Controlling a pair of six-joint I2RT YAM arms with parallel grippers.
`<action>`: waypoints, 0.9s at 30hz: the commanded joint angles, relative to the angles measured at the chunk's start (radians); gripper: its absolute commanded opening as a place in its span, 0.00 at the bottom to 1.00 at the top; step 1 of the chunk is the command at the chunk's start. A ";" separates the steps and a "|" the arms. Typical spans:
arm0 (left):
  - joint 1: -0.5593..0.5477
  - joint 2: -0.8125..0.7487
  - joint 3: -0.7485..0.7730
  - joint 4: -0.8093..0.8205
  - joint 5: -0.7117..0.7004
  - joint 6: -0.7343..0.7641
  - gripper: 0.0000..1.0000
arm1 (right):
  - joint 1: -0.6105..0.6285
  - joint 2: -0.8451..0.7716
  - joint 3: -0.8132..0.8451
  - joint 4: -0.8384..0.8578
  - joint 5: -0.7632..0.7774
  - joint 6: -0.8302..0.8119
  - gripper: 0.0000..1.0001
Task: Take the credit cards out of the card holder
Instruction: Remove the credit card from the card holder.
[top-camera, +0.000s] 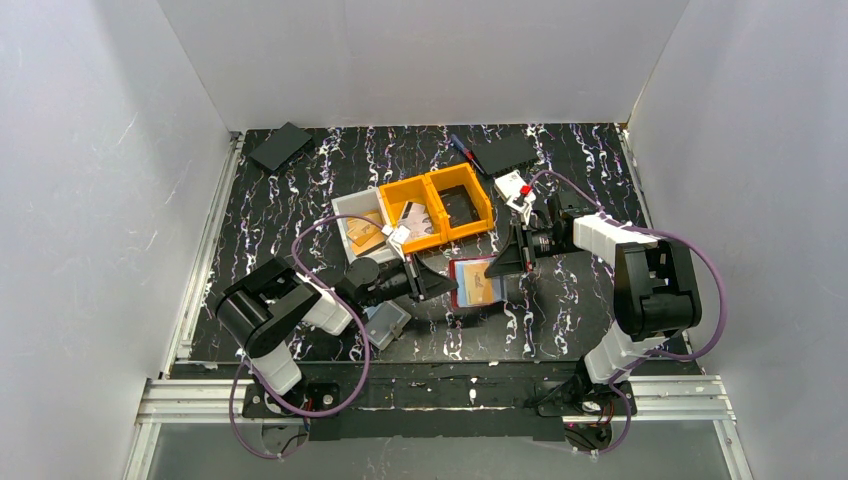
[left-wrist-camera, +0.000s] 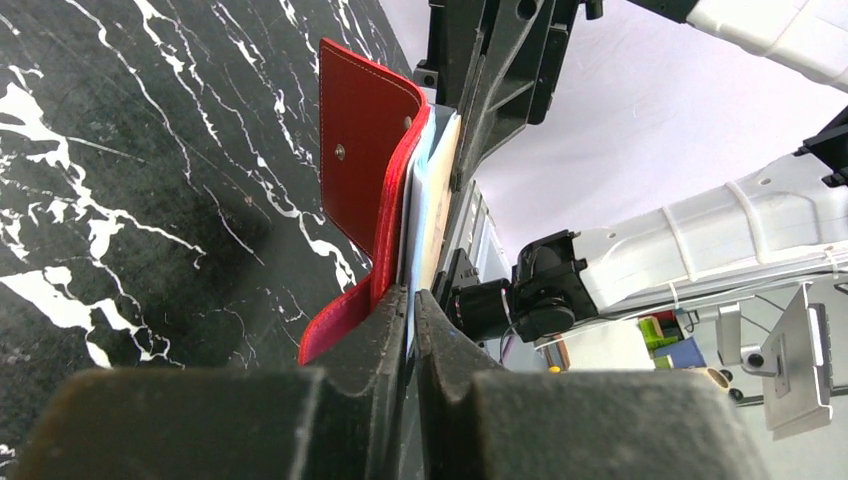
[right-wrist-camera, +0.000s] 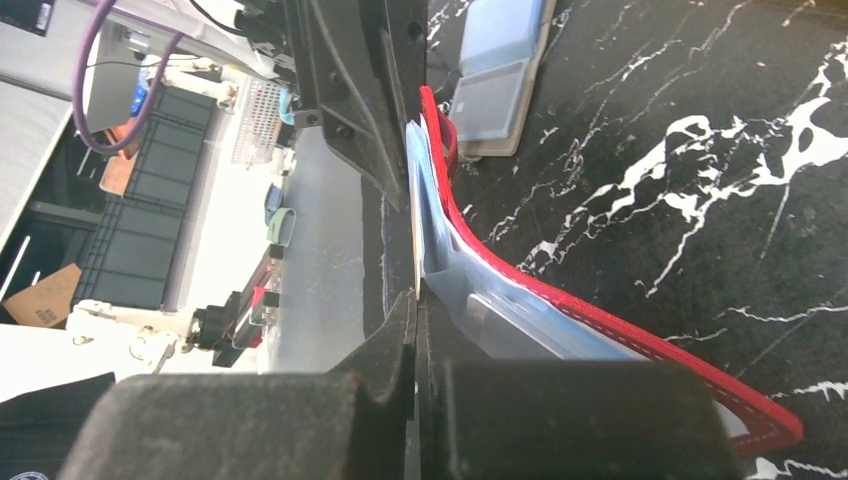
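At mat (top-camera: 300, 200) centre: holder (top-camera: 480, 306), left claw (top-camera: 447, 284) clamping its nine o'clock edge. Shown only by wrist views: holder bowed, right claw (right-wrist-camera: 415, 300) pinched at two o'clock, seemingly on a card (left-wrist-camera: 443, 200) edge.

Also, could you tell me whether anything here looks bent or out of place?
Yes: the card holder is gripped from both sides by shut jaws, and its red outside bows sharply away from the clear sleeves instead of lying flat.
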 joint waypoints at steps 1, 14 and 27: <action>0.010 -0.042 -0.026 0.021 -0.008 0.014 0.16 | -0.008 -0.010 0.025 0.004 0.033 -0.012 0.01; 0.006 -0.222 -0.047 -0.119 0.008 0.047 0.43 | -0.008 0.015 0.037 -0.065 0.019 -0.110 0.01; -0.058 -0.093 0.111 -0.210 0.045 0.029 0.50 | -0.009 0.004 0.018 -0.019 -0.024 -0.065 0.01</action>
